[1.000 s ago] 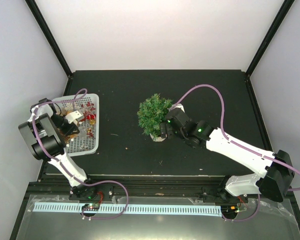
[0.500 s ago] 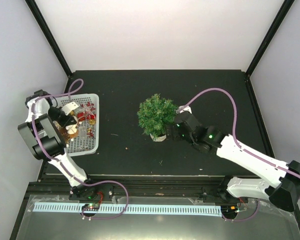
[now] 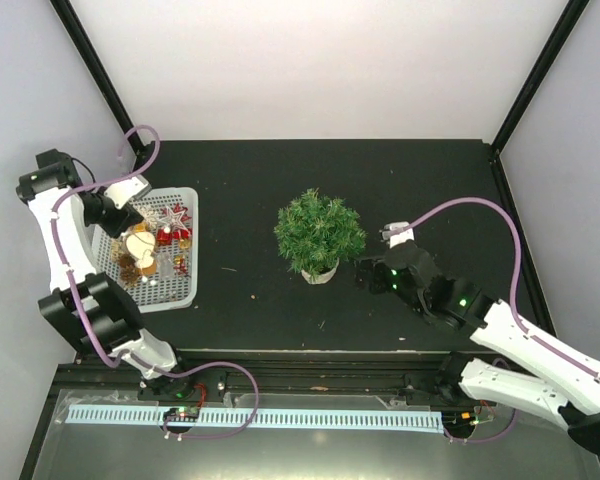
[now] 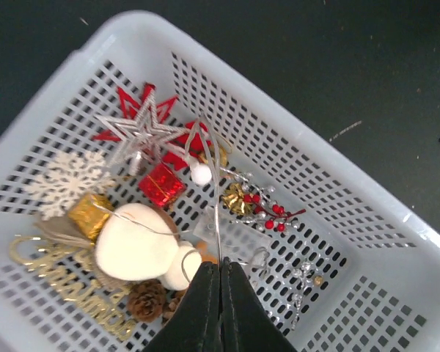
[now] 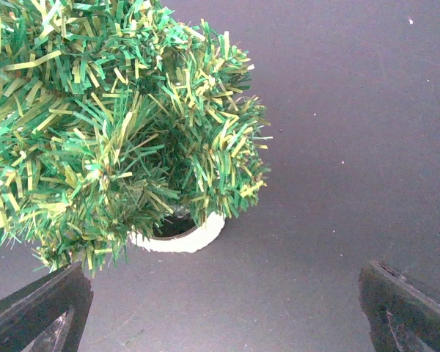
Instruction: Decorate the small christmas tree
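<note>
The small christmas tree (image 3: 320, 230) stands upright mid-table in its cream pot (image 5: 180, 238); its green branches (image 5: 117, 125) fill the upper left of the right wrist view. My right gripper (image 3: 365, 272) is open just right of the pot, apart from it, with nothing between its fingers (image 5: 37, 308). My left gripper (image 4: 221, 268) hovers over the white basket (image 4: 403, 220), shut on a thin silver wire loop (image 4: 218, 213) that runs up toward a red ornament with a white pompom (image 4: 198, 172). Which ornament the wire belongs to is unclear.
The basket (image 3: 193, 250) sits at the table's left and holds a silver star (image 4: 143, 132), red gift box (image 4: 161, 183), gold box (image 4: 88, 213), white snowflake (image 4: 62, 183), cream mushroom shape (image 4: 136, 246), pinecone (image 4: 147, 301) and berry sprig (image 4: 268, 209).
My left gripper has closed on the wire and lifted up and back over the basket. My right gripper has drawn away from the tree's pot, toward the right and near side.
</note>
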### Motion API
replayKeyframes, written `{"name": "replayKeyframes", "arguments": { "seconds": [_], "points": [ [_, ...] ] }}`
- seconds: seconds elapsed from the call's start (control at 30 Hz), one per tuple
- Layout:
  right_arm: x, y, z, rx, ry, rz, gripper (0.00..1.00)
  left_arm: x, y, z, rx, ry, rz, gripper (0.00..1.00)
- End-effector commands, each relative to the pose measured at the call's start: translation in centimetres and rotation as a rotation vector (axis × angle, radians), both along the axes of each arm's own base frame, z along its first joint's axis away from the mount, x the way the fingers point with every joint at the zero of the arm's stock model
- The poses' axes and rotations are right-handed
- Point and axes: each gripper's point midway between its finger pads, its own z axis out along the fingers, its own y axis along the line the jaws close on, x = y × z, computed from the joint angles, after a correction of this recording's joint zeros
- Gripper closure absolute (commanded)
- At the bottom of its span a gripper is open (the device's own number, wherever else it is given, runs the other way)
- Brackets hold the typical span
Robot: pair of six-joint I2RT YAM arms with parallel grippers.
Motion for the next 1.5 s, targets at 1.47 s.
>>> {"name": "replayKeyframes", "arguments": {
  "seconds": [1.47],
  "points": [
    [-3.0,1.7,2.0,0.185,-0.088,0.213,0.00,-9.8,-8.2,42.3,-0.063,-1.256,0.272,0.98]
  ]
}}
